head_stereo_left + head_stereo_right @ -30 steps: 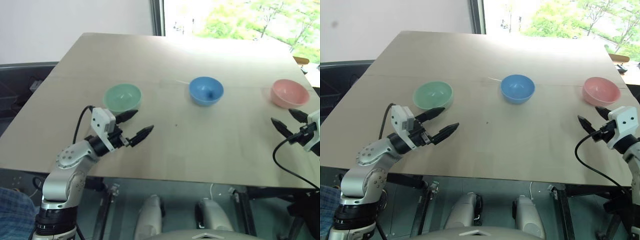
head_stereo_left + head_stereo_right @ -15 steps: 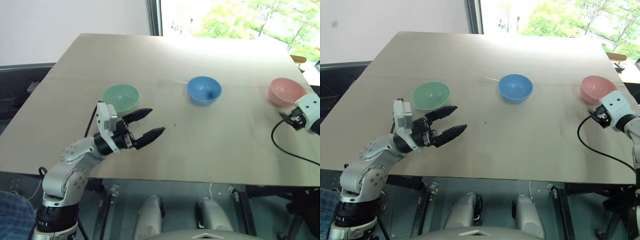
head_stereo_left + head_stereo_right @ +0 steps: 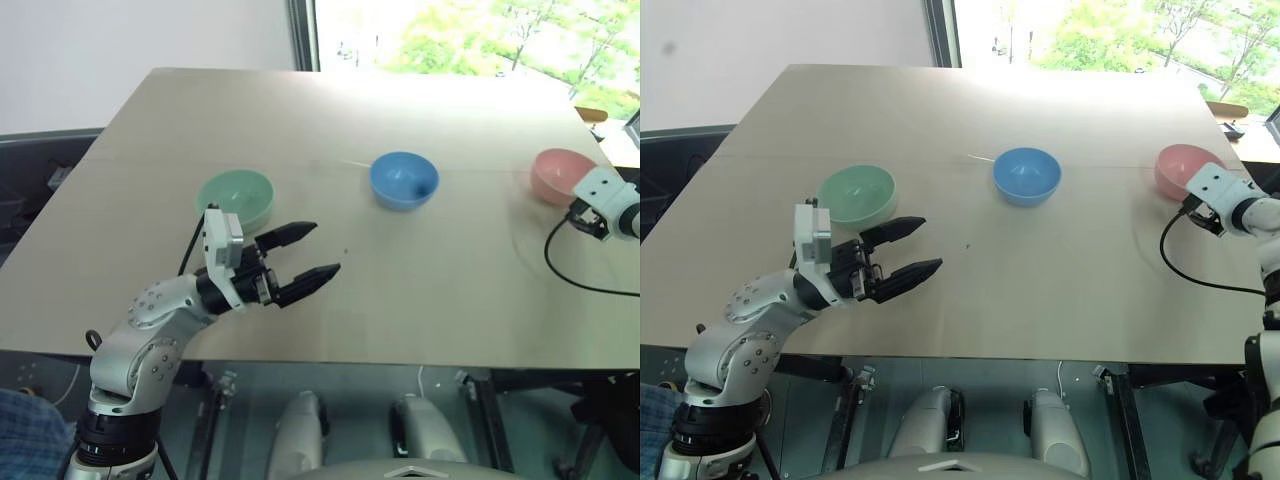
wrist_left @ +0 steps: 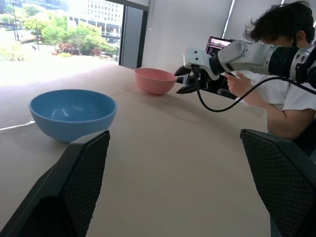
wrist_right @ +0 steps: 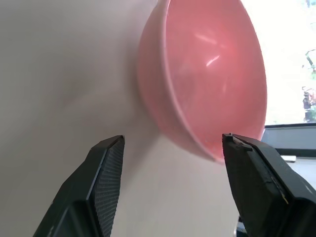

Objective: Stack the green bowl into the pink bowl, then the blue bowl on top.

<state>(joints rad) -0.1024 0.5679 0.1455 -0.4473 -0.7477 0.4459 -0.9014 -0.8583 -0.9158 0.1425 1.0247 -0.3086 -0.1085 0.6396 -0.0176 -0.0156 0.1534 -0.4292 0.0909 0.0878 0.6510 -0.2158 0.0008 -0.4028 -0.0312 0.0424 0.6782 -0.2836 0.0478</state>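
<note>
My right gripper [image 5: 170, 148] had swung forward to the pink bowl [image 3: 1181, 169], jaws part open by its near side; my left gripper [image 3: 908, 249], wide, hovered empty by the green bowl [image 3: 856, 194].

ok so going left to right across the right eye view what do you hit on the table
green bowl → left gripper, open → blue bowl → pink bowl → right gripper, part open at the pink bowl.

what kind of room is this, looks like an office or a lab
Probably an office or lab workspace by a window. A large wooden table stands next to a window with trees outside, and in the left wrist view a seated person is beside a monitor.
</note>
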